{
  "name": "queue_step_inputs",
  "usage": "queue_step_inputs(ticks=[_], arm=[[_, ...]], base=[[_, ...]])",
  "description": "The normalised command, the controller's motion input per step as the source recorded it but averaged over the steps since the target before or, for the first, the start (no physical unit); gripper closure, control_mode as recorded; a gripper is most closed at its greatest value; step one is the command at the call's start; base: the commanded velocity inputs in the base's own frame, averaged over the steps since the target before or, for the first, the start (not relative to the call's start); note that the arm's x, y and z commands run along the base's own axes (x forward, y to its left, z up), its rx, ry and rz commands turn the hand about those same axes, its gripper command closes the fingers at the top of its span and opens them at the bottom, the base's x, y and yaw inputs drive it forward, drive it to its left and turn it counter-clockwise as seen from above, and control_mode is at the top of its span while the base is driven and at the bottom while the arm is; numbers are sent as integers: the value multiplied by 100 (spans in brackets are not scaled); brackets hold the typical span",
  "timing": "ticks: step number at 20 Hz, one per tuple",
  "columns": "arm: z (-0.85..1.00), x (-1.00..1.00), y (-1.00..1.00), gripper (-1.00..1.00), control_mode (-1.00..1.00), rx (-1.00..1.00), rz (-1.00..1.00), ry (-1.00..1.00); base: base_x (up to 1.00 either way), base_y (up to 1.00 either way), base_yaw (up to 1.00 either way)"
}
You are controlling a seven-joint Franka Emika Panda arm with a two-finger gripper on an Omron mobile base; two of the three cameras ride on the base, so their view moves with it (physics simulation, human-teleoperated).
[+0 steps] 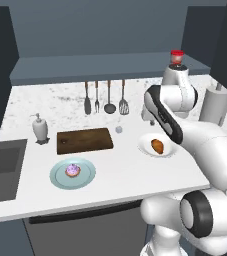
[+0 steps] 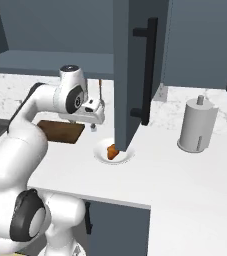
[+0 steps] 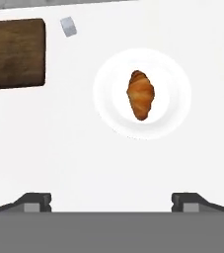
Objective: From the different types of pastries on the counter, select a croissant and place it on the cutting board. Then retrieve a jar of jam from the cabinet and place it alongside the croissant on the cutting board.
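one croissant (image 3: 140,95), golden orange-brown, oblong and ridged, tapering to both ends, lying at the centre of a round white plate (image 3: 175,116) on the white counter (image 1: 120,172). one round pastry with pink-purple frosting (image 1: 73,170) on a light blue plate (image 1: 87,175), near the counter's front edge, in front of the cutting board (image 1: 84,140). two plates and two pastries in all. one dark brown wooden cutting board, bare, between the soap dispenser (image 1: 40,128) and the white plate, apart from both. one small pale cylinder (image 3: 68,26) on the counter just beyond the board's corner. four utensils (image 1: 105,98) hanging in a row on the wall behind the board. one jar of jam (image 1: 177,57), red with a pale band, standing on the dark blue-grey cabinet (image 1: 110,67) shelf, partly behind the arm. one paper towel roll (image 2: 197,125) upright on its holder at the counter's right side. part of a sink (image 1: 2,170) at the far left. gripper (image 3: 111,200) poised above the counter, looking straight down, the croissant ahead of its fingertips (image 3: 34,201), which stand wide apart with nothing between them.
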Motion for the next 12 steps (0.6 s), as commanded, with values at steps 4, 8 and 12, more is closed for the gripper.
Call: queue_step_inputs(ticks=[4,8,12], arm=[[-62,59,-34,-100,-100,0,-6,4],[-42,48,-25,-100,-100,-2,0,0],[-48,46,-28,-100,-100,-8,2,0]], base=[[0,0,0],[0,0,0],[0,0,0]])
